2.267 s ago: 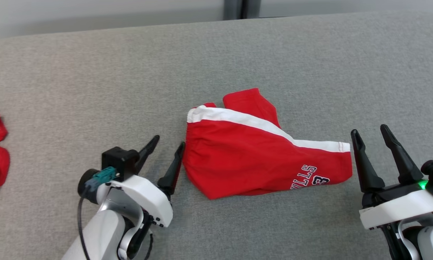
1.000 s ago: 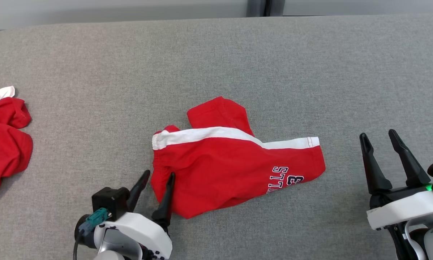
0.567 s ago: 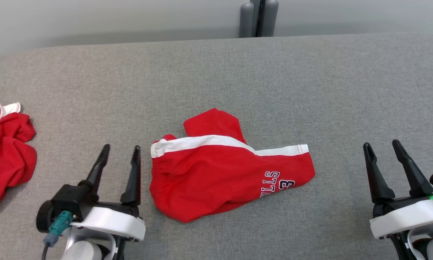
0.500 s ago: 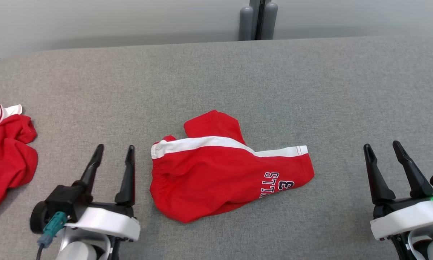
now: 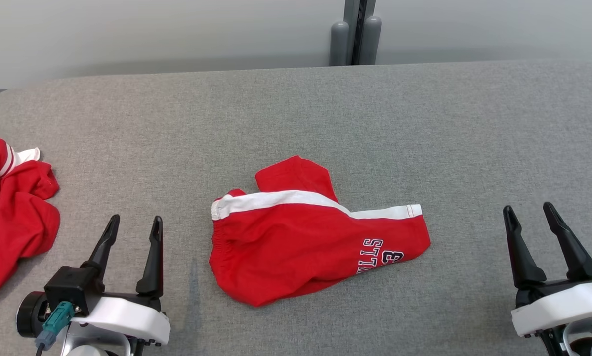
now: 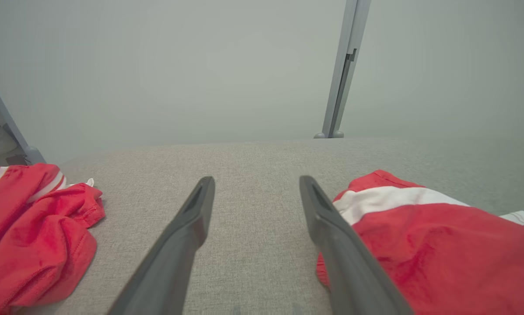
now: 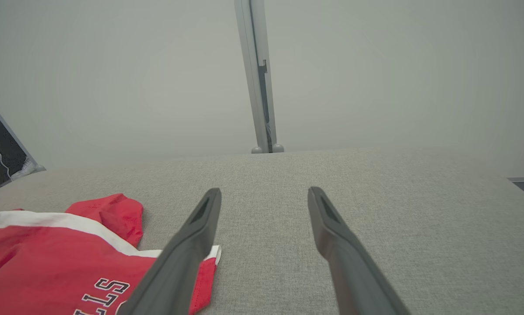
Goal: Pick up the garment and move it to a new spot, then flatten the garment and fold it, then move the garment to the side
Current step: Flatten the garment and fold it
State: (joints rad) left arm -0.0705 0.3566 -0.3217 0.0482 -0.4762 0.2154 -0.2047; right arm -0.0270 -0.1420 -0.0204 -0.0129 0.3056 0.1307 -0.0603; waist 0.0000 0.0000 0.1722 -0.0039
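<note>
Surface: grey woven padding (image 5: 296, 113) stretched wide before me, with a pale wall behind it and a grey post (image 5: 355, 34) standing at its far edge.
Lettering: dark-outlined block letters (image 5: 380, 254) ran along the garment's right end, turned sideways to me; I could make out "LLS", and the rest was lost at the fold.
Garment: red shorts (image 5: 301, 247) with a white stripe (image 5: 286, 199) lay folded and flat near the middle of the padding.
Left gripper: my left gripper (image 5: 136, 218) sat to the left of the shorts, close to the waistband end but clear of it, fingers spread wide with nothing between them.
Right gripper: my right gripper (image 5: 528, 207) sat well apart from the lettered end, on the right, fingers likewise spread and holding nothing.
Position: the shorts lay between my two grippers, nearer the left one.
Other cloth: a crumpled red piece (image 5: 9, 212) with white trim lay at the far left edge.
</note>
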